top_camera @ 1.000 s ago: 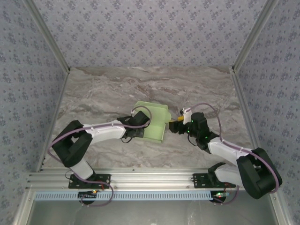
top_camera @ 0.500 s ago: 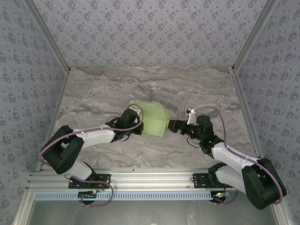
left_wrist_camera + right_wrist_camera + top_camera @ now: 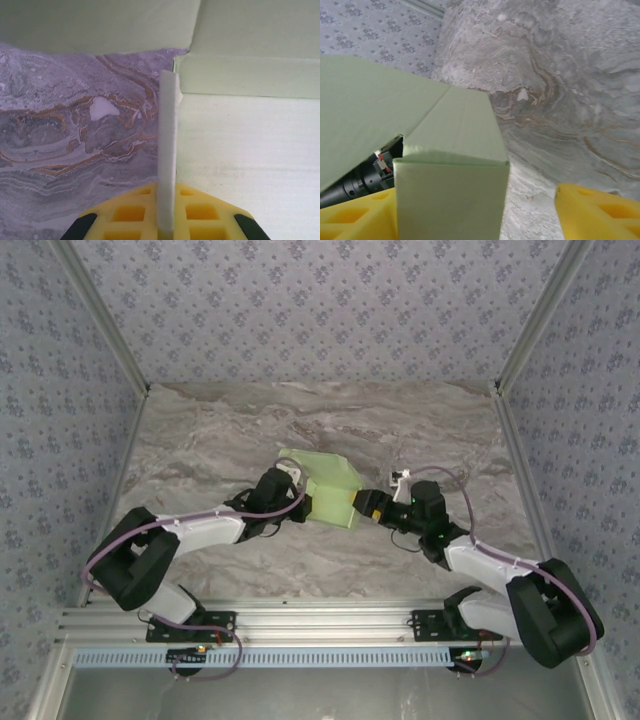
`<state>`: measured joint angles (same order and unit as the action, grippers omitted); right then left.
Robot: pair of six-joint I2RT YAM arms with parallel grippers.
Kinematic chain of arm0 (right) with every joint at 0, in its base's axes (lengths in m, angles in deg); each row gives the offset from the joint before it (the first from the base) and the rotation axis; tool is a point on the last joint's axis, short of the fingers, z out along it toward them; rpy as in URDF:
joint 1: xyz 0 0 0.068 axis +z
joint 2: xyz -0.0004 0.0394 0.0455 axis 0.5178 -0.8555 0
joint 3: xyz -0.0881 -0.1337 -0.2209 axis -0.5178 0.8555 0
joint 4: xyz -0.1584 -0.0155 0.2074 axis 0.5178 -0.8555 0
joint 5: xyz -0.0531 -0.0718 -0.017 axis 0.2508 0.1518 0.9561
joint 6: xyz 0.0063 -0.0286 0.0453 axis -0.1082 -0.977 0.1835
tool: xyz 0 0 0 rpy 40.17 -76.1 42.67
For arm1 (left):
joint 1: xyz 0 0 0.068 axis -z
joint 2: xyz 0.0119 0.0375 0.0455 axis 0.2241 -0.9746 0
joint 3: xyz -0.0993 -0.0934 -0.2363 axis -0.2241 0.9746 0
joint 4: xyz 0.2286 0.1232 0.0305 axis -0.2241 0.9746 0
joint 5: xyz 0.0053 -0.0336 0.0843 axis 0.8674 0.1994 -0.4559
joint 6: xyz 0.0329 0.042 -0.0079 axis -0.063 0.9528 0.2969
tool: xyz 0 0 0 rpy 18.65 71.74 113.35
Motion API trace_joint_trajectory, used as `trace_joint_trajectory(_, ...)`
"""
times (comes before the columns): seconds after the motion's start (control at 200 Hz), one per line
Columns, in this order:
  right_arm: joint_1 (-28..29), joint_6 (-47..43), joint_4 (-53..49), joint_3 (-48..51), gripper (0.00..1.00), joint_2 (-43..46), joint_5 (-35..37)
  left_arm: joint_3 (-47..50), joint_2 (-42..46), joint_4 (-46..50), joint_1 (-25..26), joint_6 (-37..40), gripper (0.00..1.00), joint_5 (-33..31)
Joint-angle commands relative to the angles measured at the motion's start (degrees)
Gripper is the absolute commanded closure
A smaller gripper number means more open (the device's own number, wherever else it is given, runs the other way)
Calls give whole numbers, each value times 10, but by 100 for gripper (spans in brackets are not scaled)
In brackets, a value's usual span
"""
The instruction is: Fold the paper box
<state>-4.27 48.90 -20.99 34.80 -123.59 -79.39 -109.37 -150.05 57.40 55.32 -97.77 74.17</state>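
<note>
Top view: the paper box [image 3: 332, 488], pale green card and partly erected, sits near the middle of the marble table [image 3: 200, 440], well apart from all four edges. Its panels are raised but not squared. One sloping face runs toward the far edge, and a folded corner points to the right. The two arms reach in from the near edge and meet the box from opposite sides.

Left wrist view: the left gripper [image 3: 167, 225] is closed. Its yellow pads [image 3: 125, 217] are pressed together on a thin upright card wall of the box, seen edge-on and running straight away from the jaws. Right of that wall there is pale card, with a folded strip across its far end. Left of the wall is bare marble. Another green panel spans the top of this view.

Right wrist view: the right gripper [image 3: 368, 506] is at the box's right side, jaws apart. The folded corner of the box stands between the yellow fingers [image 3: 600, 212].
- The finger on the left of this view is just beside the card face; I cannot tell whether it touches.
- The finger on the right is clear of the card, with marble showing in the gap.
- No clamp on this side.
</note>
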Motion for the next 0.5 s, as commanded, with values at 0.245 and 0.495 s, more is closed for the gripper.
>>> trace_joint_trajectory(0.245, 24, 14, -4, -48, 50, -52, 2, -26, -12, -28, -2, -20, 100, -7)
trace_joint_trajectory(0.495, 26, -43, -71, -79, 61, -75, 17, -22, 3, -13, -3, -27, 83, -31)
